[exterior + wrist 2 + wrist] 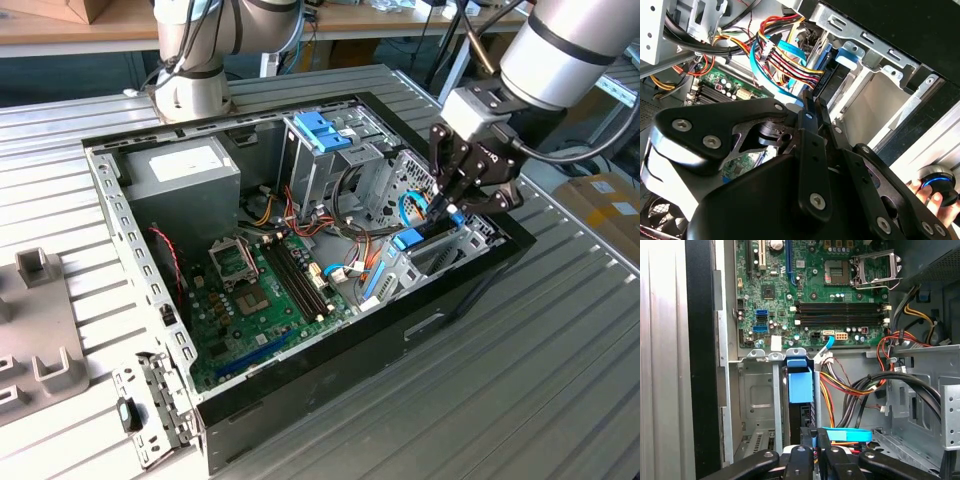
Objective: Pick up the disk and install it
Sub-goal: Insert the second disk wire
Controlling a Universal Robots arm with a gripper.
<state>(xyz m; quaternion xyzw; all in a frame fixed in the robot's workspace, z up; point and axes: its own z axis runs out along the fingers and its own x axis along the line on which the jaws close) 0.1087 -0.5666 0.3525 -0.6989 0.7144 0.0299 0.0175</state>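
The disk [408, 240] stands on edge inside the drive bay at the case's front corner, toward the exterior view's right. Its light-blue carrier tab [800, 382] sits above its dark edge [801, 416]. My gripper [447, 208] reaches down into the bay at the end of the disk away from the tab. Both wrist views show the fingers [812, 437] nearly together, most likely closed on something thin. The fingertips [811, 100] lie at the disk's dark end [832, 80]; whether they touch it is hidden.
The open case [470, 290] lies on a slatted metal table. Inside are a green motherboard [255, 300], a grey power supply [180, 175], a second cage with a blue bracket [322, 130], and cable bundles [855, 390] beside the bay. A hand [926, 194] holds a blue-lit knob [936, 182].
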